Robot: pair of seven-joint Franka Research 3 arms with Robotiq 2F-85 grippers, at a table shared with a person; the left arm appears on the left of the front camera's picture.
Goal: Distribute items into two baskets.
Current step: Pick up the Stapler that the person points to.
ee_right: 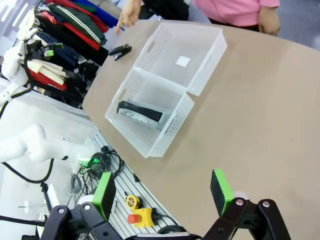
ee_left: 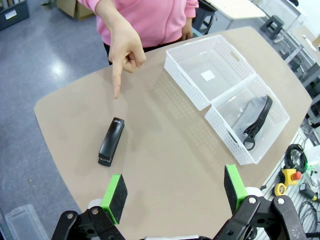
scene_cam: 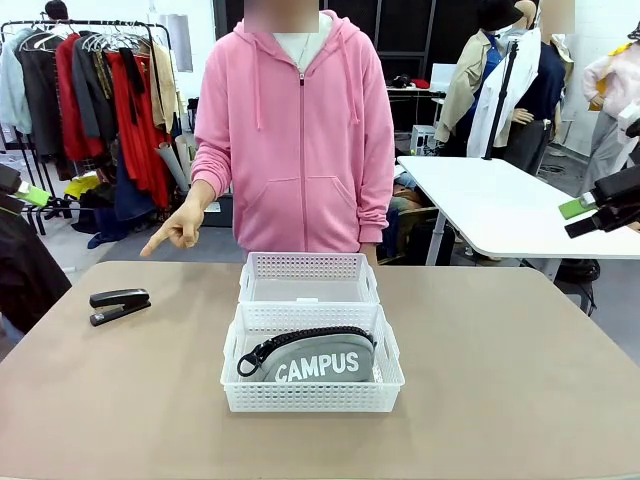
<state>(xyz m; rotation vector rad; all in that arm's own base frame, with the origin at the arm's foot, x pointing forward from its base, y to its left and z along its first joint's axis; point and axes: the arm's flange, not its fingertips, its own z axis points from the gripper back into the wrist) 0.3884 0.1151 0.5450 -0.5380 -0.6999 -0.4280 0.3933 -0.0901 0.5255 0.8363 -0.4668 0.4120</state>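
One item done: the grey CAMPUS pouch [scene_cam: 312,358] lies in the near basket [scene_cam: 232,390].
Left to do: you likely need to put the black stapler [scene_cam: 119,305] in the far basket [scene_cam: 310,266], which has no item yet.
Stapler: on the table [scene_cam: 500,380], ahead of your left gripper [ee_left: 174,189], apart from its fingers.
Fingers: your left gripper and right gripper [ee_right: 162,190] are wide open, holding nothing.
Person's hand [scene_cam: 180,228]: pointing down near the stapler.

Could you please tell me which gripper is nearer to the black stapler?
Left. The left gripper hovers open with the stapler just ahead of it; the right gripper hovers beyond the baskets, which lie between it and the stapler.
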